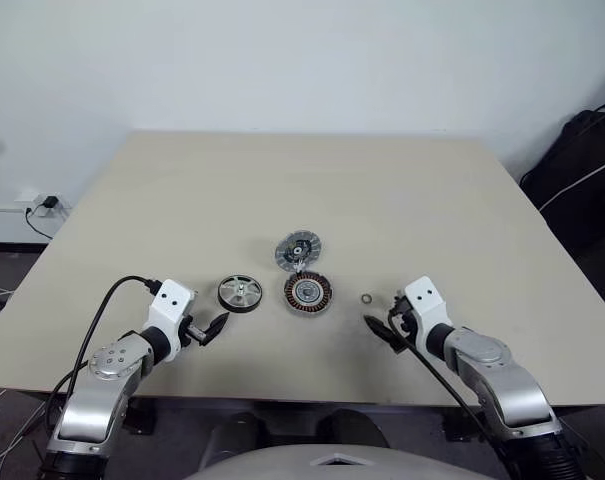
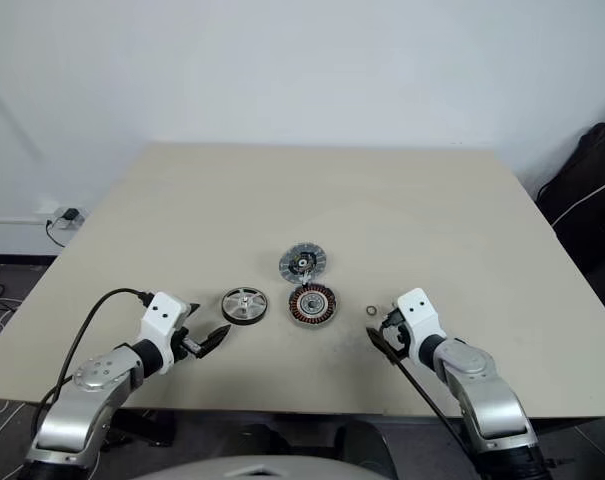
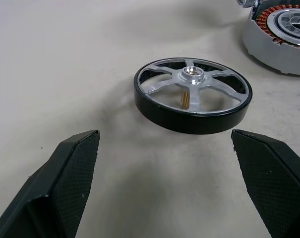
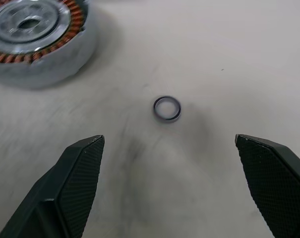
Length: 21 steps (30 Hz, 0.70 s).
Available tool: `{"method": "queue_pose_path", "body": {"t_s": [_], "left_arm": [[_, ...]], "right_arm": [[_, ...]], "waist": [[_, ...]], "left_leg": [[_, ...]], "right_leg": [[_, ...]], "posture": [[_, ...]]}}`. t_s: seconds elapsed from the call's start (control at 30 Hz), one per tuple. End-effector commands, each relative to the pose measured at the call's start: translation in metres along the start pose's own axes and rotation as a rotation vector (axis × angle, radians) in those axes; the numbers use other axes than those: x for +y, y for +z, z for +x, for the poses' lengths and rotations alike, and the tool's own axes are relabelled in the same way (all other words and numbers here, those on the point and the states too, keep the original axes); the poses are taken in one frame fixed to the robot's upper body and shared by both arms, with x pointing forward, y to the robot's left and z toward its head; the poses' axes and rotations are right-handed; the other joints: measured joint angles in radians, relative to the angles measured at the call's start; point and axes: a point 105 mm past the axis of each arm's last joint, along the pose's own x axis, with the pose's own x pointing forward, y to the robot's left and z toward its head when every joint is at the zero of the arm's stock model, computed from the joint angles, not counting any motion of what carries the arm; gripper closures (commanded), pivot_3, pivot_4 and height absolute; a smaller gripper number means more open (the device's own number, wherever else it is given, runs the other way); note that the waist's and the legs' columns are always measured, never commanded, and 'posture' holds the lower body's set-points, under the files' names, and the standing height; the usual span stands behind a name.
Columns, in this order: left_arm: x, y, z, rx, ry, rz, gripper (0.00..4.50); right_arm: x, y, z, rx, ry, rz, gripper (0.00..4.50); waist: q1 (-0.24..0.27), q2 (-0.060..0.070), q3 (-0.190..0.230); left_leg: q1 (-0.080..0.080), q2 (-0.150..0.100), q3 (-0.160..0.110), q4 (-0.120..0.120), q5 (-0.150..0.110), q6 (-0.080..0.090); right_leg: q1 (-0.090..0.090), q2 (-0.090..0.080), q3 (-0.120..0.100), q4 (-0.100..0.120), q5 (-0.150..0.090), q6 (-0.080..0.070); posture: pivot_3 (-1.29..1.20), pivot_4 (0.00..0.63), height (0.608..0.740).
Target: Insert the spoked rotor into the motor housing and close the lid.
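Nearest the head camera, two grippers at the front edge of the tabletop. Left gripper: black two-finger tool on a white wrist block, jaws spread wide, nothing between them, aimed at the rotor and stopped short of it. Right gripper: same build, jaws equally wide and empty, aimed toward the small ring.

Spoked rotor: flat wheel, black outer rim, shiny silver spokes and hub, a brass-coloured pin visible under the hub in the left wrist view. Lies flat on the tabletop, just ahead of the left gripper, left of the motor housing and apart from it.

Motor housing: round disc with silver-grey wall, ring of coppery-brown windings around a bright silver centre hub. Lies flat near the middle of the front half of the tabletop, open side up, between rotor and ring.

Lid: silver-grey metal disc with radial slots and dark centre. Lies just behind the housing, very near its far edge; contact cannot be told.

Small metal ring: thin dark-edged loop, flat on the surface, right of the housing, near the right gripper.

Tabletop: pale beige, matte, rectangular. Beyond it, a white wall.
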Motion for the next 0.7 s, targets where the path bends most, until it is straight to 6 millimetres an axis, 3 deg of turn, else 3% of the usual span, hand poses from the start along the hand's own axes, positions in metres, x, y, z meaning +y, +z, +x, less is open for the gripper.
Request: {"method": "queue_pose_path", "body": {"t_s": [0.03, 0.4, 0.7], "left_arm": [[0.002, 0.012, 0.001, -0.047, 0.009, 0.019, 0.03], [0.000, 0.014, 0.002, -0.058, 0.015, 0.007, 0.03], [-0.001, 0.013, 0.001, -0.057, 0.025, -0.001, 0.03]], "right_arm": [[-0.005, 0.020, 0.010, -0.080, -0.068, -0.027, 0.00], [0.007, 0.039, 0.050, -0.151, -0.103, 0.063, 0.00], [0.009, 0.013, 0.048, -0.089, -0.098, 0.125, 0.00]], "waist": [[-0.001, 0.000, 0.000], [-0.002, 0.000, 0.000], [-0.008, 0.000, 0.000]], "left_leg": [[0.000, 0.000, 0.000, 0.000, 0.001, -0.001], [0.000, 0.000, 0.001, 0.000, 0.003, -0.004], [0.000, 0.000, 0.001, 0.000, 0.003, -0.005]], "right_leg": [[0.000, 0.000, 0.000, 0.000, 0.000, 0.000], [0.000, 0.000, 0.000, 0.000, 0.002, -0.003], [0.000, 0.000, 0.000, 0.001, 0.002, -0.003]], "posture": [[0.00, 0.000, 0.740], [0.00, 0.000, 0.740], [0.00, 0.000, 0.740]]}}
